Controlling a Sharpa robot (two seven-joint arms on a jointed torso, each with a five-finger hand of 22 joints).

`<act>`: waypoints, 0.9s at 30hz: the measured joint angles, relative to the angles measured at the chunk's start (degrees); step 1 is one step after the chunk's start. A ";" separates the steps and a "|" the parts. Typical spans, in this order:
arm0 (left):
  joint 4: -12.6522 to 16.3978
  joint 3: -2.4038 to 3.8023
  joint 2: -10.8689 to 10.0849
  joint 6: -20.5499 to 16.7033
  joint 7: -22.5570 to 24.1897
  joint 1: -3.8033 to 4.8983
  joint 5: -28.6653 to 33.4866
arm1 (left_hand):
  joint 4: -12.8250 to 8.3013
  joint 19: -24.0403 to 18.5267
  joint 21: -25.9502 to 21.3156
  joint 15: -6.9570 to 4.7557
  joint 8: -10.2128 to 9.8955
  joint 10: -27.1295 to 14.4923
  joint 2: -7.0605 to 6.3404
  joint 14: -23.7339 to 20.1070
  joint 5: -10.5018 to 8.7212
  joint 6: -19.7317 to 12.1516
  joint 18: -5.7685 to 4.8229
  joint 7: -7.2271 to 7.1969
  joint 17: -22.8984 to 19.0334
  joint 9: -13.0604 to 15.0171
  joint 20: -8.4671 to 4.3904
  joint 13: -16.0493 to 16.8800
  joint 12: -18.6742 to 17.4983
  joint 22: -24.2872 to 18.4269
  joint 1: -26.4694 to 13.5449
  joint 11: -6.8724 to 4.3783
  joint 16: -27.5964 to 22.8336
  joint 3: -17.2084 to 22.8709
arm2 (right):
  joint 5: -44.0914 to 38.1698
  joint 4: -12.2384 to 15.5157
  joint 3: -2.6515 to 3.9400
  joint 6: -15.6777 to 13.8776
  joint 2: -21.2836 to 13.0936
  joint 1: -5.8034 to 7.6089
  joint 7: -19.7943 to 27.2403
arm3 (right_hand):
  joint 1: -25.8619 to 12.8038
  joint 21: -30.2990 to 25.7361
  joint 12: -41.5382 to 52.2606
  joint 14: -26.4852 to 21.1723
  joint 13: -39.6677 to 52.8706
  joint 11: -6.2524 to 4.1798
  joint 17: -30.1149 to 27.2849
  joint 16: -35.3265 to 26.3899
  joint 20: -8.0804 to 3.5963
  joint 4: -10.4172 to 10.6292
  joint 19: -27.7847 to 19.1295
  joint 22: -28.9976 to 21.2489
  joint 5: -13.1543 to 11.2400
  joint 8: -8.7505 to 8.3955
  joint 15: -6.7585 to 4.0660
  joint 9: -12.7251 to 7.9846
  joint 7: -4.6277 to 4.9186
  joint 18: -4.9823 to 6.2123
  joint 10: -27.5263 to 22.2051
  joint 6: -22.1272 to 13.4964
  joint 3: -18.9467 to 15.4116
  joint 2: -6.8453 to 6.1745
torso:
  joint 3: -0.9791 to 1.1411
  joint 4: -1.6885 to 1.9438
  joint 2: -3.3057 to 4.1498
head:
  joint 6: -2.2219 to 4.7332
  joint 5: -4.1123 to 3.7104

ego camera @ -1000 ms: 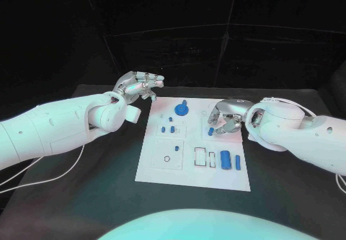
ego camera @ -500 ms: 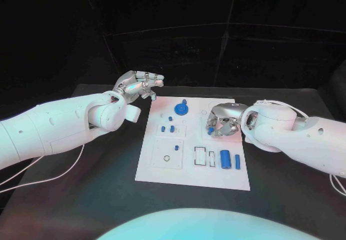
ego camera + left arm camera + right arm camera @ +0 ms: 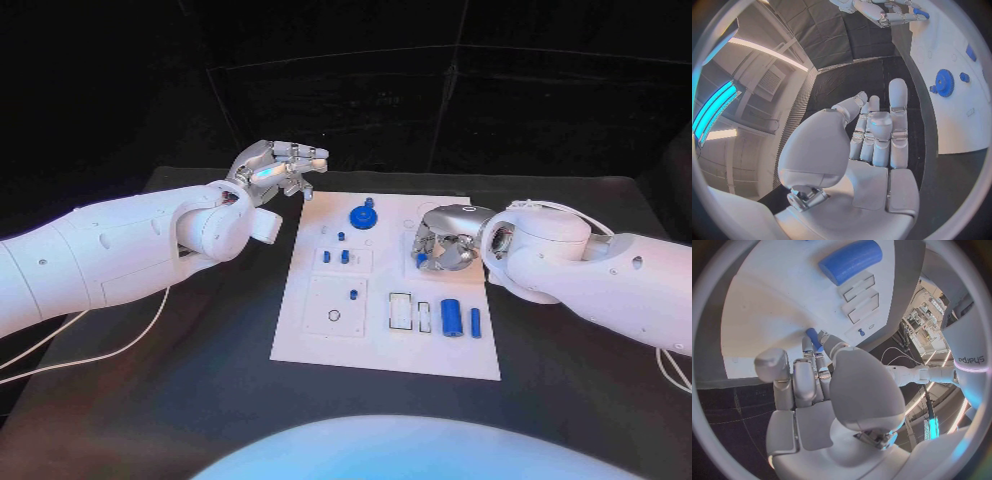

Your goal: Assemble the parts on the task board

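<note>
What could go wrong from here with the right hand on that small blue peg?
The right hand pinches the small blue peg only at its fingertips, so it may slip or tilt. The fingers partly hide the peg from the head view, so alignment is hard to check. Other blue parts stand nearby on the task board and could get knocked.

right robot hand (image 3: 443,243) closed on blue peg (image 3: 421,261)

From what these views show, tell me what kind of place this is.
Probably a robotics lab test bench: a black table before dark curtains, a white task board with small blue parts, and ceiling strip lights overhead.
</note>
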 measured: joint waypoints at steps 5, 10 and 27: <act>0.00 0.00 -0.04 0.03 -0.01 0.00 0.00 | 0.00 0.00 0.00 0.00 0.00 0.00 0.00 0.00 0.00 0.00 0.00 0.00 0.00 0.00 0.00 0.00 0.00 0.00 0.00 0.00 0.00 0.00 | -0.56 1.00 -0.07 -2.64 -0.87 -0.09 0.01 | -0.08 0.38 -1.10 0.00 0.02 -0.41 0.37 0.32 -0.03 -0.37 0.03 0.69 -0.72 0.22 0.00 -0.01 -0.10 0.00 1.05 0.88 2.91 0.20 | 0.00 -0.04 -0.04 | -0.01 0.02; -0.09 0.00 -0.10 0.05 -0.03 0.00 0.00 | 0.00 0.00 -0.35 0.00 0.00 0.00 0.00 0.00 0.00 0.00 0.00 0.00 -0.06 0.00 0.00 0.09 0.22 -0.08 0.00 0.00 0.00 0.00 | -0.76 3.58 -0.01 -5.60 -2.83 -0.08 0.01 | -0.08 0.38 -1.78 0.00 0.02 -0.32 0.40 0.32 -0.21 -0.50 0.20 0.86 -0.84 0.22 0.00 0.00 -0.14 0.00 1.35 0.99 3.97 0.21 | 0.01 -0.07 -0.07 | 0.05 0.03; -0.23 -0.01 0.07 0.13 -0.08 0.00 0.01 | 0.00 0.00 -0.35 0.00 0.00 0.00 0.00 0.00 0.00 0.00 0.00 0.00 -0.06 0.01 0.00 0.08 0.22 -0.07 0.00 0.00 0.00 0.00 | 2.83 10.55 0.23 -11.55 -0.03 0.10 1.56 | -0.48 0.61 -2.31 0.00 0.10 -0.22 0.40 0.54 -0.21 -0.65 0.20 0.91 -0.67 -0.01 0.00 -0.01 -0.19 0.00 1.66 1.00 4.90 -0.07 | -0.04 0.01 -0.03 | 0.20 0.14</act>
